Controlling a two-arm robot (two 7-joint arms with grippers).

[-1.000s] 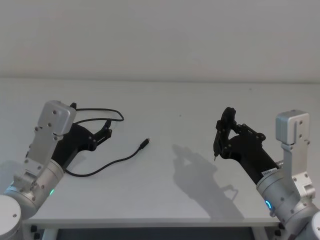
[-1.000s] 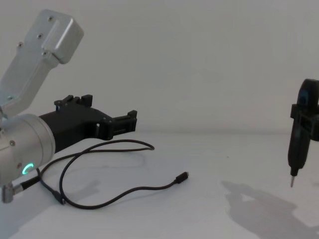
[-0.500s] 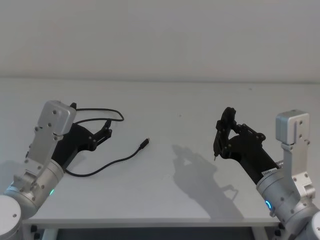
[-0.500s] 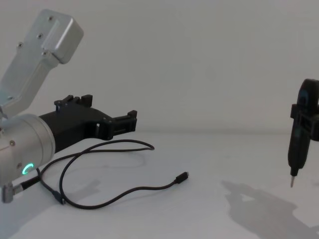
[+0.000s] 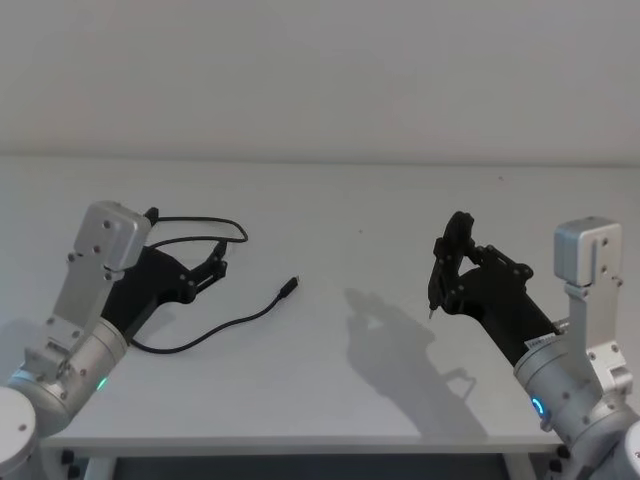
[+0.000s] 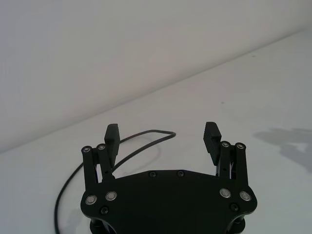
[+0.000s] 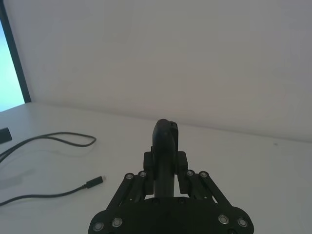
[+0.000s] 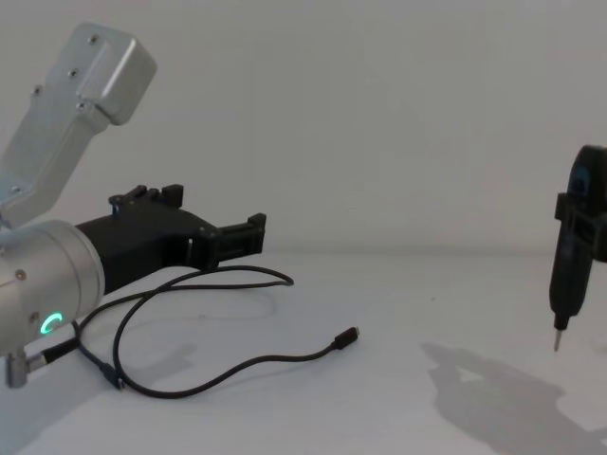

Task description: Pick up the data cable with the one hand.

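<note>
White tabletop (image 5: 350, 400) is carrying the data cable (image 5: 250, 317) at its nine o'clock side. Its loops are lying just beneath the left gripper (image 5: 220, 258), whose fingers are gaping wide, and its free tail is trailing toward four o'clock. The right gripper (image 5: 445, 265) is hanging well apart at three o'clock.

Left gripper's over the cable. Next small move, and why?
Probably lower the left gripper straight down onto the data cable: its fingers are open, and the cable's loop lies on the table below the gap between them. The right gripper hangs idle at right.
</note>
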